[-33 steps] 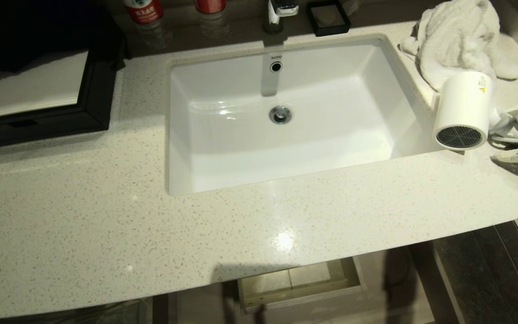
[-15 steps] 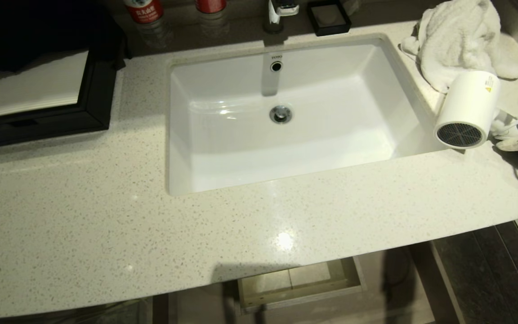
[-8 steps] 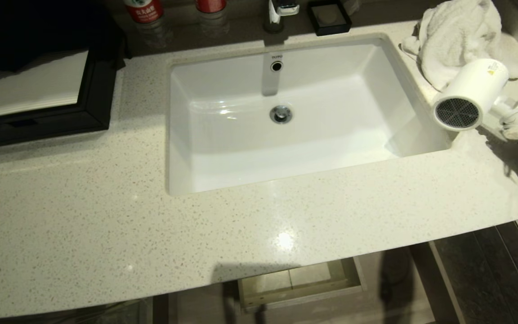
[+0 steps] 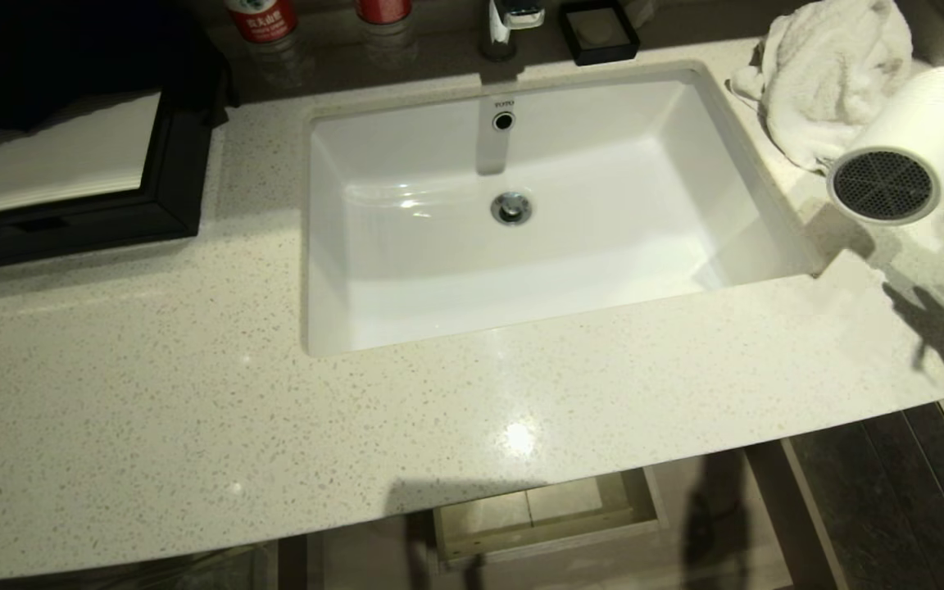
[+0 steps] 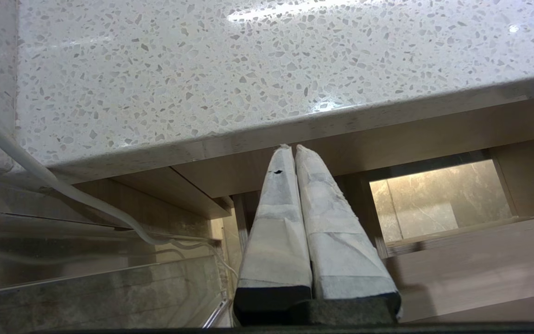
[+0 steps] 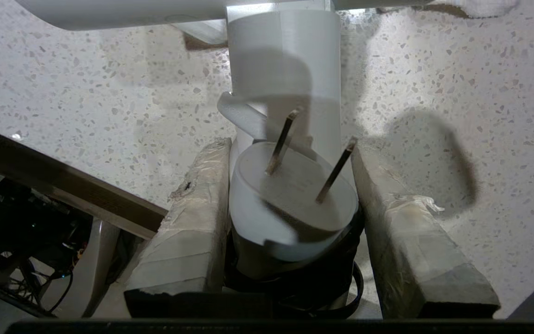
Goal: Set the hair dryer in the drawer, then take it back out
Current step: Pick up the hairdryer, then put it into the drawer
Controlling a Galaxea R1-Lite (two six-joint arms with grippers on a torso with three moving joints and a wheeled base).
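Two tools are on record. Right tool (image 6: pixel 290 153): taped fingers (image 6: pixel 188 218) stand partway apart and bear on both sides of the hair dryer's (image 4: pixel 910 143) white handle, with the two-pronged plug (image 6: pixel 295 195) bundled between them. In the head view that tool itself is out of frame; the dryer hangs at the right edge, clear of the speckled tabletop (image 4: pixel 193 393), barrel tilted, grey mesh grille facing forward and down, yellow warning sticker on its upper side. It casts a shadow onto the surface beside the sink's (image 4: pixel 734 147) right rim. White terry towel (image 4: pixel 828 70) lies crumpled just behind and left of the barrel.

Left tool (image 5: pixel 291 150): fingers pressed together, holding nothing, parked below the tabletop's front edge, pointing at the wooden cabinet frame beneath it.

Drawer: stands open below the tabletop's front edge. Black-framed tray box (image 4: pixel 165 205) sits at the tabletop's left; a faucet (image 4: pixel 509 20) and small black dish (image 4: pixel 599 31) stand behind the sink.
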